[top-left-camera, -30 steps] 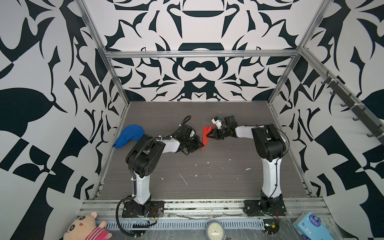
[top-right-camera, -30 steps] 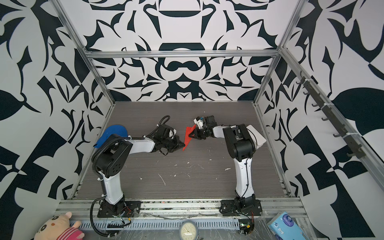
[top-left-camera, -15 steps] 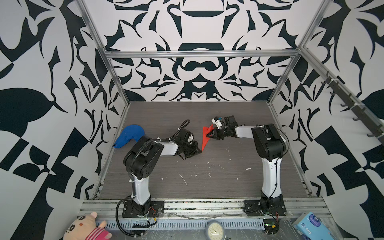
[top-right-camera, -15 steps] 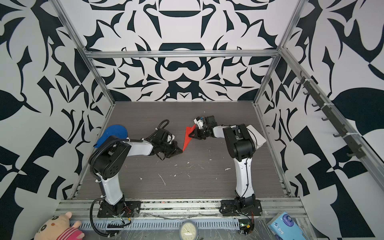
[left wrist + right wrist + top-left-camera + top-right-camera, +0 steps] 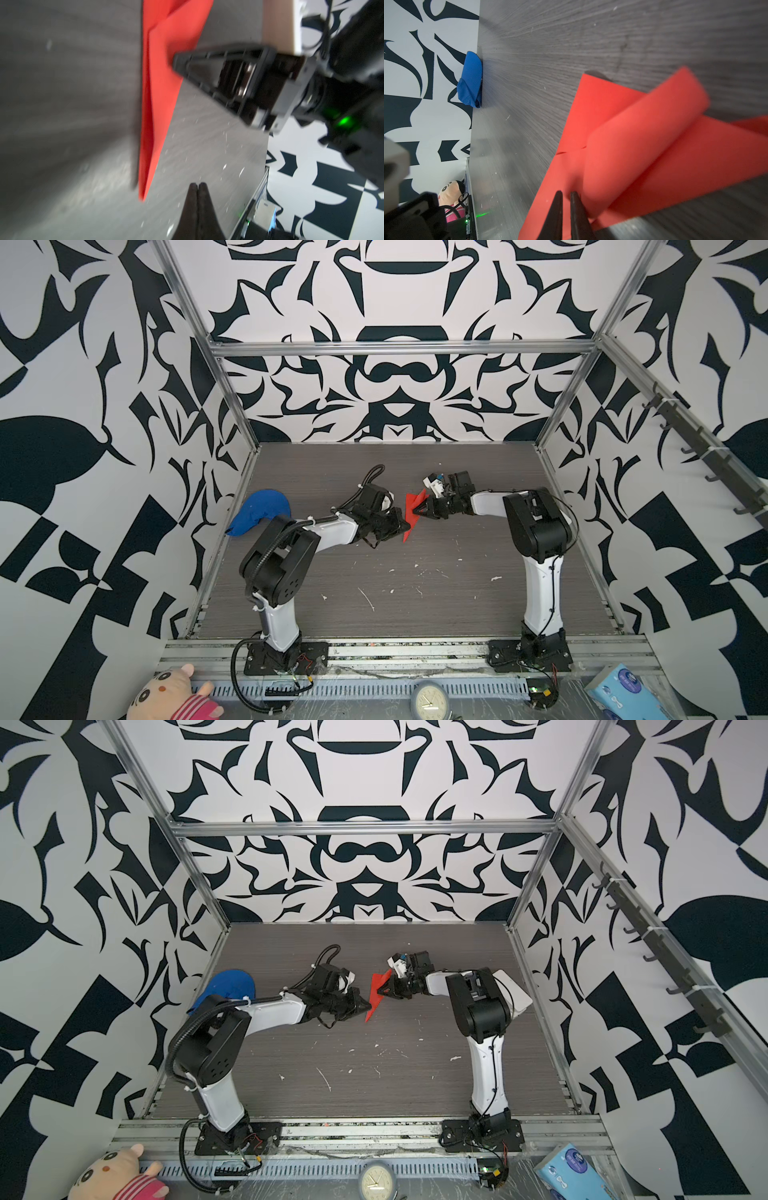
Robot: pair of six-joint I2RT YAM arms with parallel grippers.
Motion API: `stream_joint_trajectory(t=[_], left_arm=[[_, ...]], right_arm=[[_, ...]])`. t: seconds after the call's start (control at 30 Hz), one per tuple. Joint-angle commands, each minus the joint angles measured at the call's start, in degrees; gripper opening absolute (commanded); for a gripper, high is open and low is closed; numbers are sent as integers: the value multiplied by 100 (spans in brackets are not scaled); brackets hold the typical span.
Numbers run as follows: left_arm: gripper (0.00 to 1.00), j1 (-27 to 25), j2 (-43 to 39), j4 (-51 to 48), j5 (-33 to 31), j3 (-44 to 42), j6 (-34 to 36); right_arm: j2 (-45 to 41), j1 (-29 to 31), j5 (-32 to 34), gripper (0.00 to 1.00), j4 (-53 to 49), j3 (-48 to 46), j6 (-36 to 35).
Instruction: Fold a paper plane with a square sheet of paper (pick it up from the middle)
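Plane point(image 5: 411, 512) sits mid-surface point(image 5: 415, 605) between the two arms: a narrow red dart, layered wings, centre crease visible. One flap point(image 5: 643, 124) curls up instead of lying flat. Right tool point(image 5: 566, 194) is nearly closed, with a thin gap, and seems to pinch a wing edge. Left tool point(image 5: 198, 187) has its tips pressed together and holds nothing; it sits just beside the plane's nose, with no contact visible in the left wrist view.

Change: half a second ago the left tool was pulled back and lower; now it is back up at the plane's side. Plane and right tool have barely shifted. Looks like closed-tip pressing strokes along the fold while the right arm anchors. Folding seems late-stage, but the curled flap probably still needs flattening.
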Motion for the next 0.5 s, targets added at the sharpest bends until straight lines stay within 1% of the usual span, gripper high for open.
stream_joint_trajectory(t=[0.0, 0.2, 0.47], left_arm=[[1, -4, 406, 2, -167, 273, -108], [0, -4, 772, -194, -256, 452, -35], [0, -4, 917, -316, -483, 354, -109]], right_arm=[[230, 27, 379, 14, -346, 13, -71], [203, 32, 362, 14, -367, 39, -79], [185, 32, 353, 14, -364, 38, -70]])
